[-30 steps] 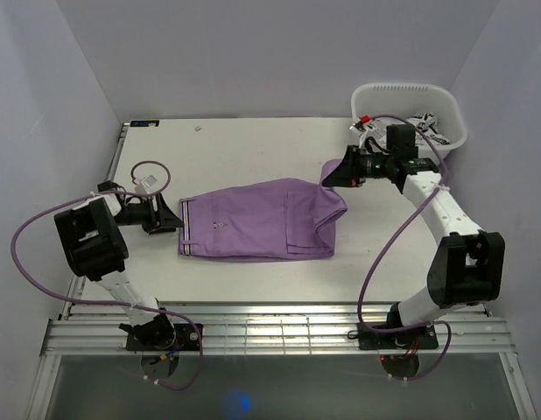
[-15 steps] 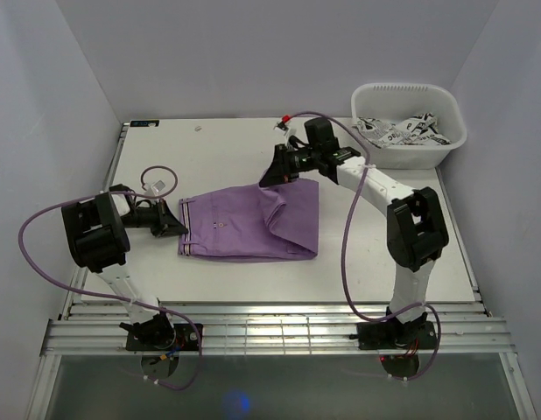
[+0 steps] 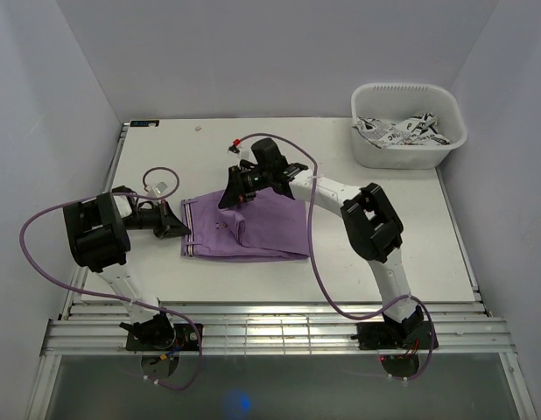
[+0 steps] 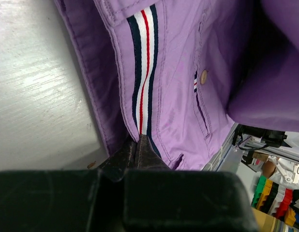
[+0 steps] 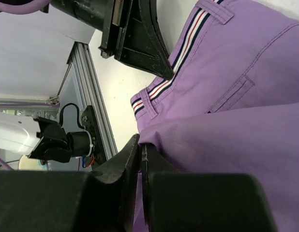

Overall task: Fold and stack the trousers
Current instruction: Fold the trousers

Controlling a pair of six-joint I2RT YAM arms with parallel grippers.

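I see the trousers (image 3: 253, 229) lying on the worktop (image 3: 165, 144), left of its middle and closer to the near edge than the far one. They are partly folded into a rough rectangle. The waistband sits at their left end, with its navy, white and red striped band (image 4: 143, 72) running along it. A small waist button (image 4: 203, 76) shows on the flat purple cloth just beside that band.

My left hand (image 3: 185, 232) comes in low from the worktop's left edge. Its fingers are pressed together on the waistband, right where the stripe meets the cloth's edge, so it is pinching the trousers there. The right wrist view shows the same thing from the other side, with the dark fingertips meeting the striped edge.

My right hand (image 3: 227, 199) reaches across from the right side and hangs over the far left part of the trousers. Its fingers are closed on a fold of purple fabric. That fold is lifted off the layer below and draped over it. The fold's edge sits between the fingertips in the right wrist view.

A white basin (image 3: 402, 156) stands at the far right corner of the worktop, well apart from the trousers. It holds crumpled black-and-white patterned cloth (image 3: 402, 129).
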